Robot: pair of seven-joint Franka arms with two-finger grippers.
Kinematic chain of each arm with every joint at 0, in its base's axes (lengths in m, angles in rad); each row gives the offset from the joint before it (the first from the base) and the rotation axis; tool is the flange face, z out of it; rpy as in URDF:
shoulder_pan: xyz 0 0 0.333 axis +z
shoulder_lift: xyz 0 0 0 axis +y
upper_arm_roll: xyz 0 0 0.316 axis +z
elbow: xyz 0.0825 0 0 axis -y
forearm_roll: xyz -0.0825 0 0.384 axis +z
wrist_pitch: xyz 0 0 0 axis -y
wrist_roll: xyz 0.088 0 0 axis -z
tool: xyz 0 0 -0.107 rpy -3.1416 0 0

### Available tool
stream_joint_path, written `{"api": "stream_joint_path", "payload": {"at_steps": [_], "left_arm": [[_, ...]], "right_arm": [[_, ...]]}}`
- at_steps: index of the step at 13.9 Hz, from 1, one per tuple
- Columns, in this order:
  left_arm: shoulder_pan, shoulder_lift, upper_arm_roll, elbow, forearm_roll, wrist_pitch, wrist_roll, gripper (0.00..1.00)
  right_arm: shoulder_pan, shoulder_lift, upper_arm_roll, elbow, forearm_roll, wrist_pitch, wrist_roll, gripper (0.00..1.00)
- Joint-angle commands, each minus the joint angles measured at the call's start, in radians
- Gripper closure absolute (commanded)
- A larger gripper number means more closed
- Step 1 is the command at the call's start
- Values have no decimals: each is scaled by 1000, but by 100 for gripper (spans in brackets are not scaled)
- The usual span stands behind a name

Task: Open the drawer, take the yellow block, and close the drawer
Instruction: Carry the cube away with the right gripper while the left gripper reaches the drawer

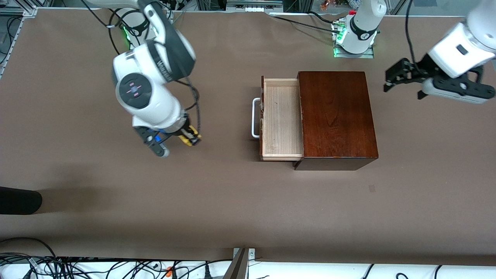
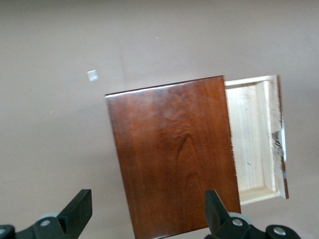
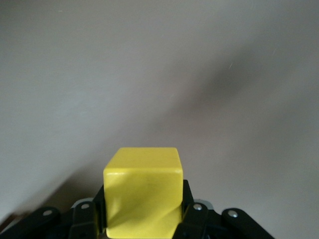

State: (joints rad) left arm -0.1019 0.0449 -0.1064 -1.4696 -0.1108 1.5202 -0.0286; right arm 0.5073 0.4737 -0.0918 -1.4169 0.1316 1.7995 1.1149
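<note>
drawer (image 1: 281, 118) open, handle twd right arm's end — right gripper (image 1: 188, 138) clamps yellow block (image 3: 143, 191), left gripper (image 2: 144, 219) spread, empty.

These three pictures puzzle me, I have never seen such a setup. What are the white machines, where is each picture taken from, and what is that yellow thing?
The white machines are two robot arms bolted to one brown table. The wide picture comes from a high camera facing them. The other two come from small cameras on each arm's wrist, looking down past its fingers.

On the table stands a dark wooden box with its drawer pulled out toward the right arm's end; the pale tray looks empty.

The yellow thing is the yellow block, a small cube. The right gripper holds it clamped, over bare table, away from the drawer.

The left gripper hangs open and moves through the air beside the box, toward the left arm's end of the table. Its camera shows the box and drawer from above.
</note>
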Motion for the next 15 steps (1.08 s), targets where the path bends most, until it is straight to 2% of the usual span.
{"api": "stream_joint_path", "payload": {"at_steps": [1,6,8,11,12,14,15], "left_arm": [[-5,6,-94,29,-15,-18,24,0],[-9,55,-350,45,-6,5,30,0],[-9,107,-432,45,-4,50,102,0],[-67,173,-450,46,37,95,200,0],[-94,190,-450,46,66,124,238,0],[-165,233,-450,46,143,169,288,0],[-214,260,-450,46,204,178,292,0]], "right_arm": [[-29,-66,-46,-141,17,17,-243,69],[-29,-73,-138,-264,19,40,-620,69],[-29,-78,-172,-331,19,104,-761,69],[-36,-78,-222,-431,20,227,-1039,69],[-58,-75,-224,-463,35,265,-1101,69],[-88,-66,-224,-511,120,336,-1208,68],[-90,-52,-226,-516,122,345,-1224,67]]}}
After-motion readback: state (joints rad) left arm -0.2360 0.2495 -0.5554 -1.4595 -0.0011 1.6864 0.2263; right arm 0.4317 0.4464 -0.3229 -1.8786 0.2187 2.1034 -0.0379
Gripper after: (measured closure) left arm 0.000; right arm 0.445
